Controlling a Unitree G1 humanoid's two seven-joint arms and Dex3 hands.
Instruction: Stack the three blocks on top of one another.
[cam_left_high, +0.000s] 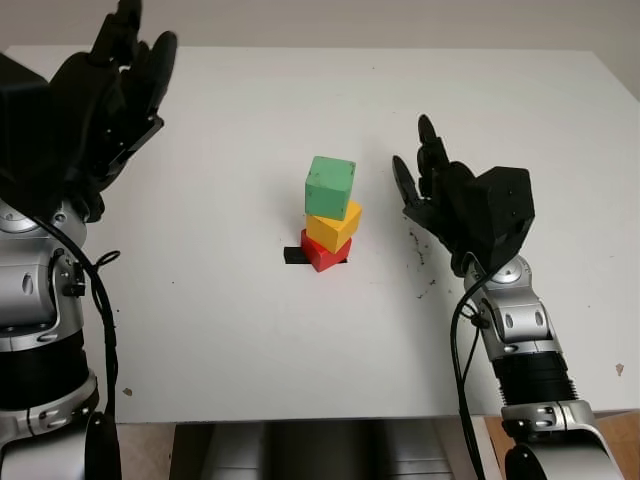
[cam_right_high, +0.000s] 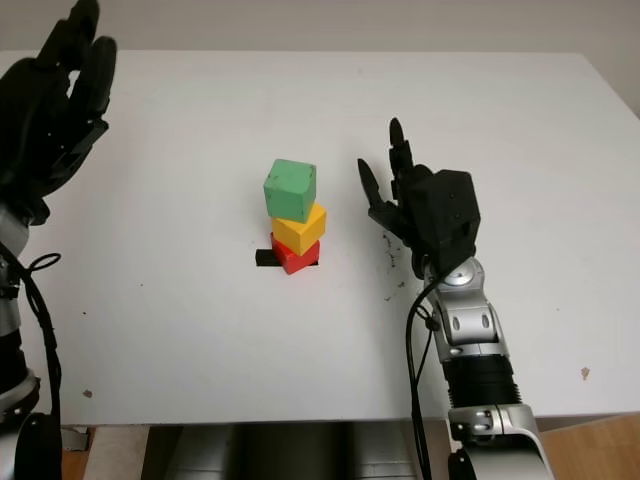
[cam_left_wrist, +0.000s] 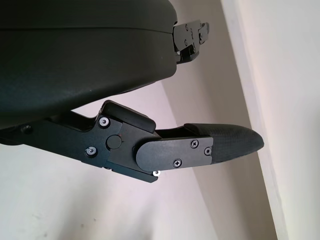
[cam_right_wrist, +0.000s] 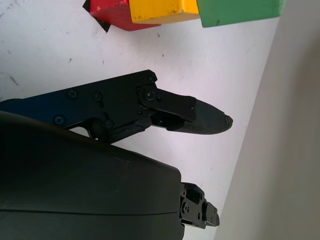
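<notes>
White worktop (cam_left_high: 250, 340) carries a stack of 3 near its middle: a red cube block (cam_left_high: 324, 252) at the bottom, a yellow cube block (cam_left_high: 334, 226) on it, and a green cube block (cam_left_high: 330, 187) on top, each turned a little against the one below. Just right of the stack, near but not touching, hangs the right robot hand (cam_left_high: 440, 195), open and holding nothing. The left robot hand (cam_left_high: 115, 85) is raised over the far left of the worktop, well apart from the blocks, also open. A small black patch (cam_left_high: 294, 256), perhaps tape, lies under the red block, mostly hidden. In the right wrist view all 3 blocks are cut off by the edge.
</notes>
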